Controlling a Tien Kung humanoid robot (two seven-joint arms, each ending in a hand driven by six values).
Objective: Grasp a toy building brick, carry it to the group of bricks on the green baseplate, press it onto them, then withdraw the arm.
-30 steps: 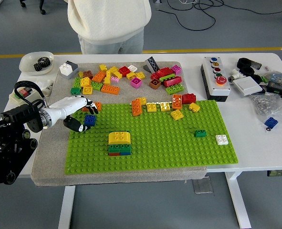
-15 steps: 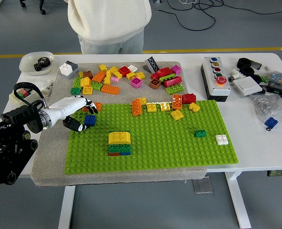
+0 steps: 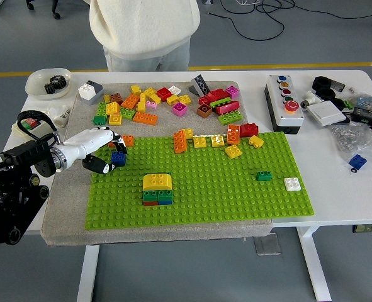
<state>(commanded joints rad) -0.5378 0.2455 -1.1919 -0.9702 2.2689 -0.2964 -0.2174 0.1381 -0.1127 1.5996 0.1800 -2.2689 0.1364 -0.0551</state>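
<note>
A blue brick [image 3: 118, 158] is sitting at the far left edge of the green baseplate [image 3: 236, 195], and the left hand [image 3: 97, 148] is closing its white fingers [image 3: 105, 133] and dark thumb around it, gripping it from the left side. The hand's black arm [image 3: 12, 189] is reaching in from the lower left over the grey mat [image 3: 66, 207] that is lying under the baseplate. Nearer the middle of the baseplate, well apart from the hand, the group of bricks [image 3: 157, 189] is standing: a yellow piece on top of green, blue and red ones. Along the baseplate's far edge, orange, yellow and red bricks [image 3: 230, 138] are lying loose, and a bigger scatter of mixed bricks [image 3: 167, 102] is covering the mat beyond. A small green brick [image 3: 264, 176] and a white brick [image 3: 293, 184] are resting toward the baseplate's right side. A person in a white top [image 3: 145, 28] is standing at the far side of the table [image 3: 337, 189].
</note>
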